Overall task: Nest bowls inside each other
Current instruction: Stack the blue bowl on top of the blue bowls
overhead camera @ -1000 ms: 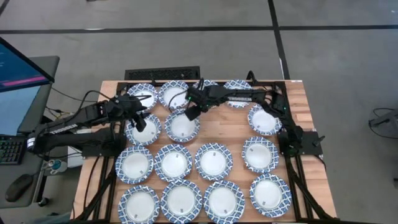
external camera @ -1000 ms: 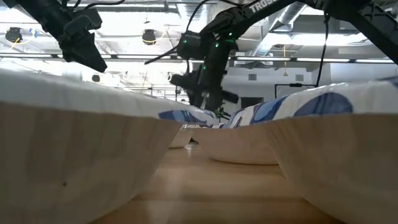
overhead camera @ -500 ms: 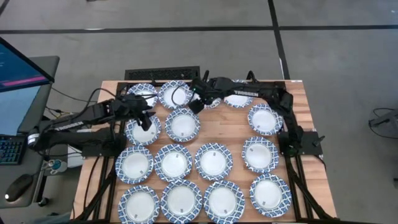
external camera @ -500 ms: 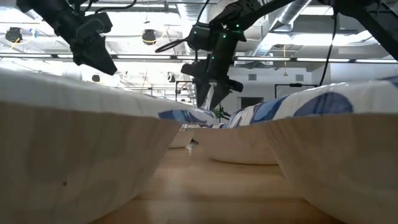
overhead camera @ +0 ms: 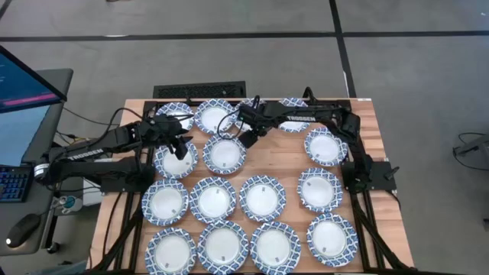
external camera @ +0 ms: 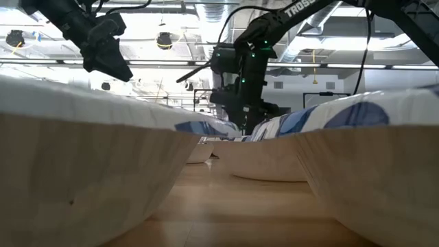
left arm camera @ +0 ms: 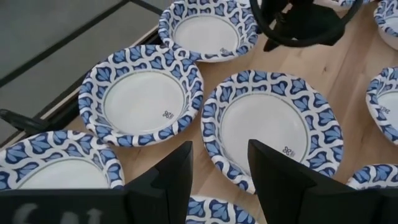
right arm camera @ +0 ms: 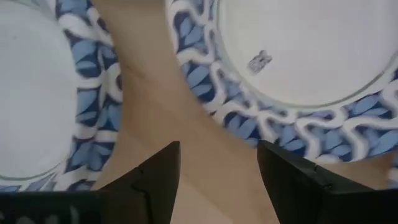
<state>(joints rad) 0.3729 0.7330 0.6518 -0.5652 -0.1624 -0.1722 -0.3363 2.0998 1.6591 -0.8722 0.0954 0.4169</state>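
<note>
Several small round bowls (overhead camera: 261, 197), white inside with blue-and-white patterned rims, stand singly on their bases in rows over the wooden table. My left gripper (overhead camera: 181, 147) hangs open in the air over the bowl at the left of the second row (overhead camera: 173, 162). In the left wrist view, its fingers (left arm camera: 219, 171) frame the near rim of the neighbouring bowl (left arm camera: 272, 127). My right gripper (overhead camera: 248, 140) is open and low beside that same bowl's (overhead camera: 224, 154) far-right rim. Its fingers (right arm camera: 217, 174) stand over bare wood between two bowls (right arm camera: 298, 56) and touch neither.
Bowls fill most of the table (overhead camera: 283, 156), with narrow strips of bare wood between them. Further bowls sit along the far edge (overhead camera: 214, 116). A black floor grille (overhead camera: 199, 92) lies beyond that edge. A monitor and keyboard (overhead camera: 15, 99) stand off the left side.
My right gripper rose and drew toward the far edge. It then came back down, ending further toward the table's right, beside the second-row bowl's rim. My left gripper drifted slightly toward the right. No bowl has moved.
</note>
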